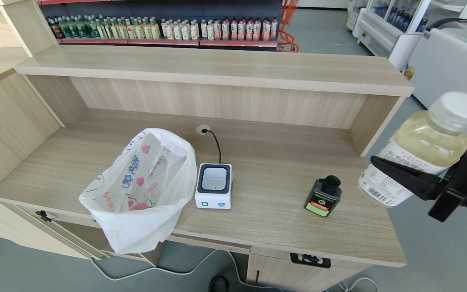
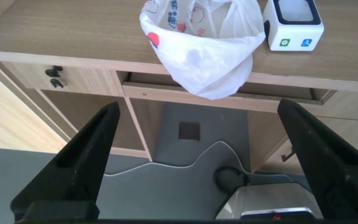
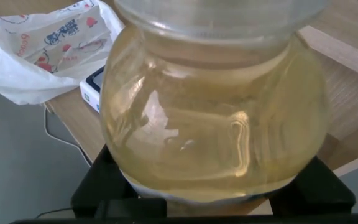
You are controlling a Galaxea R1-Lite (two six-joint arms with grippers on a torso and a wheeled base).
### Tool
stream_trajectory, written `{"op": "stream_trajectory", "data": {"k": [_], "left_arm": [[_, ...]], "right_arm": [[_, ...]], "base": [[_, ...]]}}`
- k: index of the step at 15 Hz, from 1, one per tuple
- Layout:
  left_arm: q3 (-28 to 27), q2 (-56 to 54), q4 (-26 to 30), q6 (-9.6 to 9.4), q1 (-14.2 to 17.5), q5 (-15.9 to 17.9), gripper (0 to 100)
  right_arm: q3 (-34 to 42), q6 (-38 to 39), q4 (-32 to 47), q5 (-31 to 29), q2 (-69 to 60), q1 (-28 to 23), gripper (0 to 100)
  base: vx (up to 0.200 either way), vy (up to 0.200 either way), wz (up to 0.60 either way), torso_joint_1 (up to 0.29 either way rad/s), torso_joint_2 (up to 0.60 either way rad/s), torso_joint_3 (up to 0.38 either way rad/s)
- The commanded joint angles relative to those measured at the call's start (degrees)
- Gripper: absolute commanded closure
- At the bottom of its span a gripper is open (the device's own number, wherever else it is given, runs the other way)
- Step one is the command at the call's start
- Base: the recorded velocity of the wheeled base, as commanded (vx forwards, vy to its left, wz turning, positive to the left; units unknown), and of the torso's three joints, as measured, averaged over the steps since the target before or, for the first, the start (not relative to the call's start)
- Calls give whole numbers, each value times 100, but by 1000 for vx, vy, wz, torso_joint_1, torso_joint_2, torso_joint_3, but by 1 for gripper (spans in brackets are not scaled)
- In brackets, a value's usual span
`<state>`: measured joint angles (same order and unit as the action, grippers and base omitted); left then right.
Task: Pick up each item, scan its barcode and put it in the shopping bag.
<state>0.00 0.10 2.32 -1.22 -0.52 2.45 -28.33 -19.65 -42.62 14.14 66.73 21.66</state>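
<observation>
Shop checkout, pale wooden tabletop [image 1: 274, 162]; right end effector [image 1: 410, 178] clamped on clear plastic bottle of yellowish drink [image 1: 424, 142], beyond tabletop right edge, barcode turned outward, probably for white square scanner [image 1: 214, 185]; left end effector [image 2: 197, 124] spread apart; white plastic shopping bag [image 1: 144, 190] stands open for items

Matte black left pincer [image 2: 199, 109], tapered fingers [image 2: 79, 165]

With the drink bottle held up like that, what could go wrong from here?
The right end effector holds the drink bottle past the counter edge; a slip would drop it to the floor. Swinging toward the scanner, it might clip the small dark bottle between them. The shopping bag overhangs the front and may sag off.
</observation>
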Motion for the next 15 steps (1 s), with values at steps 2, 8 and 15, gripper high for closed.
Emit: {"op": "stream_trajectory", "data": {"k": [2,8,15], "left_arm": [[0,-1,6,-1,0,1,0],[0,-1,6,-28,0,1,0],[0,-1,6,-54,0,1,0]], "right_arm": [[-32,-4,-10,10,-2,13,100],[-85,-48,-54,-8,77,-39,100],[-612,-1717,-2224,1170,2160,-690,100]], "base": [[0,200,0,-2,2,2],[0,200,0,3,2,2],[0,200,0,2,2,4]]}}
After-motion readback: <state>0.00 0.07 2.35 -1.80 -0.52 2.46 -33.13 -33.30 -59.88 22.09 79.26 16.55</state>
